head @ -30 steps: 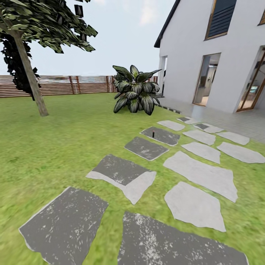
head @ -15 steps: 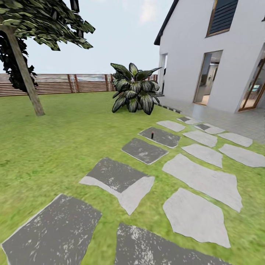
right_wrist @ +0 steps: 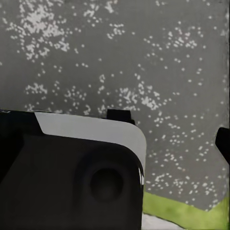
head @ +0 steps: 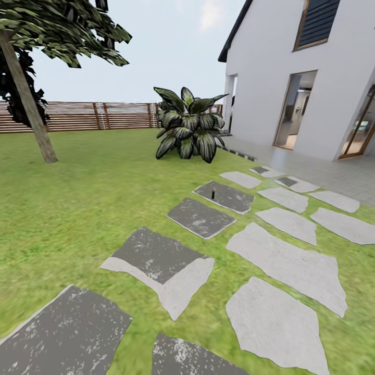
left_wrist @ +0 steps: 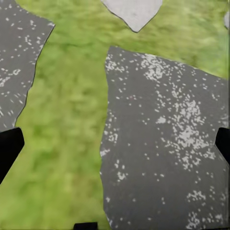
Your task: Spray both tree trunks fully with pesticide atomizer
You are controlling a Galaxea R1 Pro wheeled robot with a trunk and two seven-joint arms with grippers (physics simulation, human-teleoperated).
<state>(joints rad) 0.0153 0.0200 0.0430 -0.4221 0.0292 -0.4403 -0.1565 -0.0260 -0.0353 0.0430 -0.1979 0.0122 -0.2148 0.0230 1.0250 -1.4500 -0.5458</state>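
green lawn (head: 78,208), stepping stones | pesticide atomizer (head: 213,193) stood upright on dark slab (head: 224,196) | likely light, rigid; take by body | end effector states: cannot tell

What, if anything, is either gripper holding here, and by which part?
Nothing is visibly held. The small black spray bottle with a red top stands alone on a dark grey stepping stone ahead; the wrist views show only paving and grass between the finger edges.

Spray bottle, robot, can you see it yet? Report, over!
Fingers wide apart, empty. Spray bottle upright on dark stepping stone ahead. Nothing blocking the path.
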